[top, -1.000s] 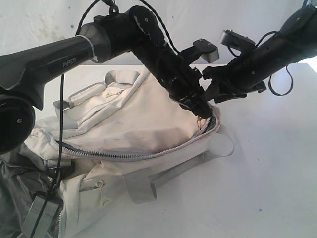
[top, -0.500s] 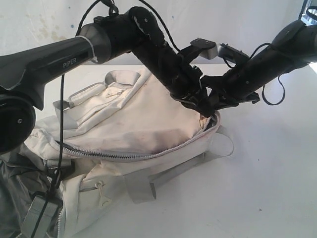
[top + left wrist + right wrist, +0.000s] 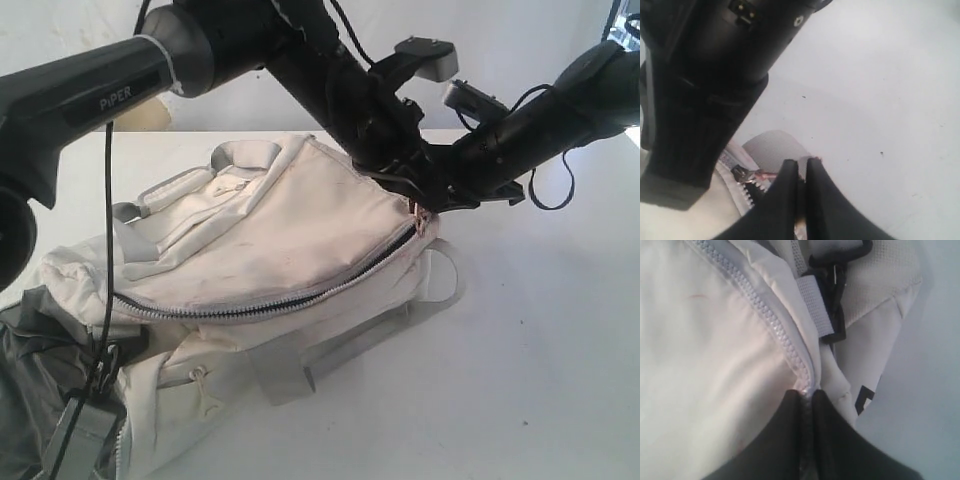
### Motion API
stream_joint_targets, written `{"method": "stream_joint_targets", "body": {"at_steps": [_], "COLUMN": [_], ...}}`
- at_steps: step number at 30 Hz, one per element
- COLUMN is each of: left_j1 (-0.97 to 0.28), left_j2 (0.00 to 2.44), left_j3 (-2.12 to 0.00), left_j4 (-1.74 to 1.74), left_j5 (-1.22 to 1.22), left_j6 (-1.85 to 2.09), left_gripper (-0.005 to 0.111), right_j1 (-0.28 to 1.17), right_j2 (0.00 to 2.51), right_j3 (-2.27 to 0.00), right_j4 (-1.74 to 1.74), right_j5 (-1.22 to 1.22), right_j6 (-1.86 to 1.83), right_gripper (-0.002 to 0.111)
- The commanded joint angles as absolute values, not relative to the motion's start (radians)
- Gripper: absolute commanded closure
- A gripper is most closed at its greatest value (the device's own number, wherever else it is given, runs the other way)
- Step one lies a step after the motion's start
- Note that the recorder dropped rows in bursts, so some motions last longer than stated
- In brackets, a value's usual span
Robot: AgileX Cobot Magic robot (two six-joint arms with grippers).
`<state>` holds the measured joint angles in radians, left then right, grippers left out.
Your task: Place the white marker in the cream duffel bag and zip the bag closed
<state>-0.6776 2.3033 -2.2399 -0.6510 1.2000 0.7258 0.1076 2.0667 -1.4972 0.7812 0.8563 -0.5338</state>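
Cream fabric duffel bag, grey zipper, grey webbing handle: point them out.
Cream fabric duffel bag (image 3: pixel 290 230), exterior view, top panel.
Grey zipper (image 3: pixel 300 298), exterior view, midpoint.
Grey webbing handle (image 3: pixel 280 378), exterior view, front loop.

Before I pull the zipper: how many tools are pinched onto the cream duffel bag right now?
2. The left tool and the right tool both pinch the cream duffel bag at the same end of its zipper. None hidden.

"PiPER" in white letters on the dark left arm (image 3: pixel 112 100), no other legible text
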Motion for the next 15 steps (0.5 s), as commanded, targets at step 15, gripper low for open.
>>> {"method": "stream_joint_targets", "body": {"at_steps": [15], "left_j1": [-0.691], "left_j2": [2.236], "left_j3": [-2.244], "left_j4": [-0.625], "left_j5": [1.221], "left_j6": [0.425], "left_gripper": [0.107], "right_j1": [0.090], "right_j2": [2.068], "right_j3": [-1.504], "right_j4": [0.819], "right_j5": [0.779], "right_j6": [-0.537], "right_gripper": [0.108]}}
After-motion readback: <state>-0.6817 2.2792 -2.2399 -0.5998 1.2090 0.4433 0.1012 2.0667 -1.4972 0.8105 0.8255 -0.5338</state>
